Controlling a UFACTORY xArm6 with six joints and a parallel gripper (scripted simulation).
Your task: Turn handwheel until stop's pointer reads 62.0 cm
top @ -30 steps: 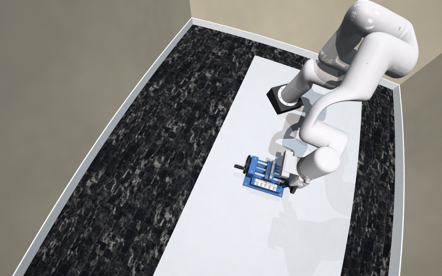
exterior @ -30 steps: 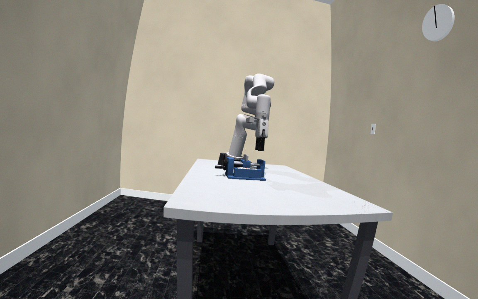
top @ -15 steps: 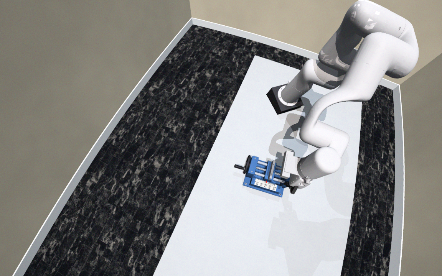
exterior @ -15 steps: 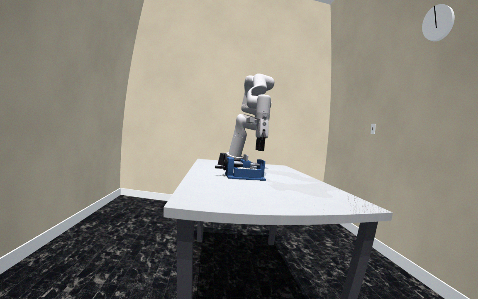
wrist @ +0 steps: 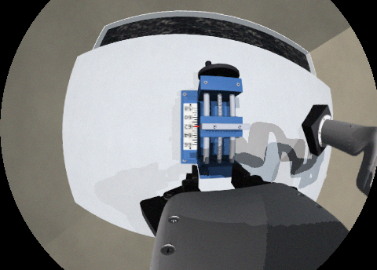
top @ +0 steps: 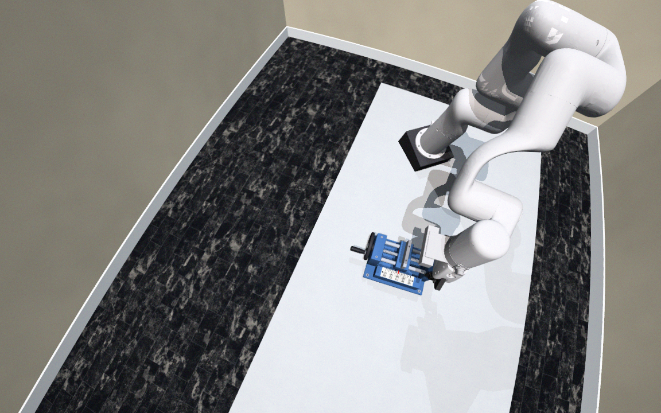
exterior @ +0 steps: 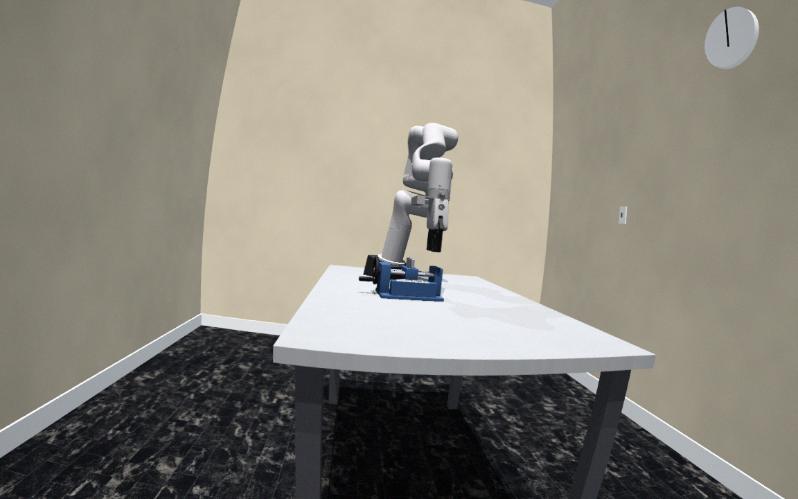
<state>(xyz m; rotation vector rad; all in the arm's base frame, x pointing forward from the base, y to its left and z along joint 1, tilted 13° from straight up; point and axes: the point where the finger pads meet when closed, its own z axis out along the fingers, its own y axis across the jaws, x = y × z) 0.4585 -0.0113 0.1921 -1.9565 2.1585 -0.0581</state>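
A blue slide fixture [top: 377, 265] [exterior: 408, 287] [wrist: 220, 84] stands on the white table [top: 364, 334] [exterior: 451, 335] [wrist: 121, 124]. Its black handwheel [top: 371, 245] [exterior: 373, 267] [wrist: 217, 69] with a crank handle [top: 356, 249] sits at one end. The grey stop [top: 404, 258] [wrist: 222, 125] lies across the rails near the middle. A small red pointer [wrist: 196, 125] rests on the white scale [top: 397, 275] [wrist: 190, 124]; the reading is too small to tell. My gripper [top: 435, 281] [exterior: 434, 248] [wrist: 214, 173] is open and empty. It hangs above the fixture's end opposite the handwheel.
The arm's black base [top: 420, 148] [wrist: 314, 129] is bolted to the table behind the fixture. The arm's elbow is raised high near the base, away from the fixture. A wall clock [exterior: 730, 37] hangs high on the right.
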